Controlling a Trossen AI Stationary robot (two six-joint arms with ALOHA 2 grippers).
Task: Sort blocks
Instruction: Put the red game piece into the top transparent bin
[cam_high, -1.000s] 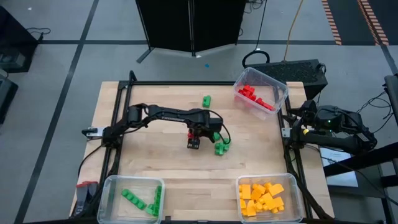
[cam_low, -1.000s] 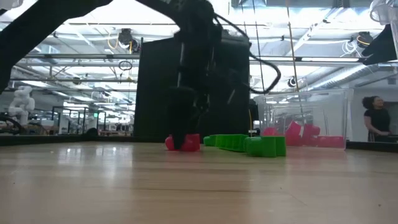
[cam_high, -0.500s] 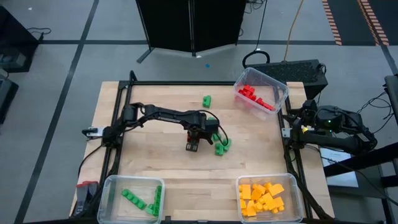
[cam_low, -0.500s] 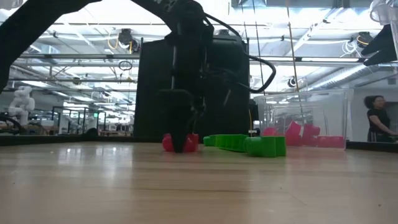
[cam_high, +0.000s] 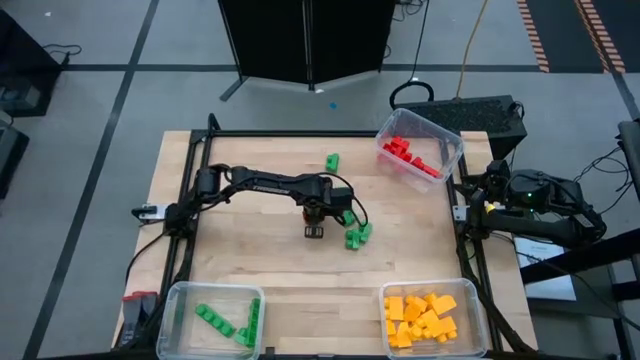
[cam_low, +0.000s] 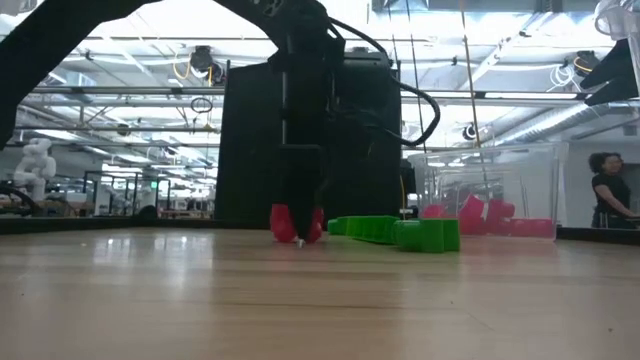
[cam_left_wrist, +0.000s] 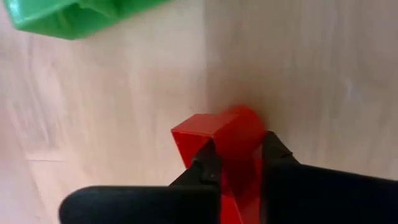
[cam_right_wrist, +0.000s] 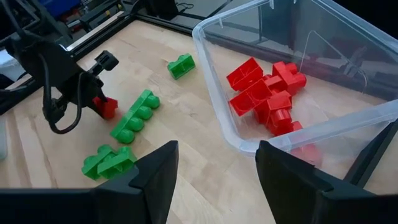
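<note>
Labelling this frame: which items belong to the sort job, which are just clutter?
Job:
small red studded plastic brick, gripped by the left tool
loose green studded plastic bricks
clear plastic bins

Clutter:
black equipment box
tall black cabinet

My overhead camera is looking straight down on the whole pale wooden table (cam_high: 250, 170). My low one is sitting at tabletop level, facing the room. My left wrist camera is hovering very close above a small red studded plastic block (cam_left_wrist: 224, 140), which my right wrist camera is viewing from far off at its ten o'clock (cam_right_wrist: 106, 107).
</note>
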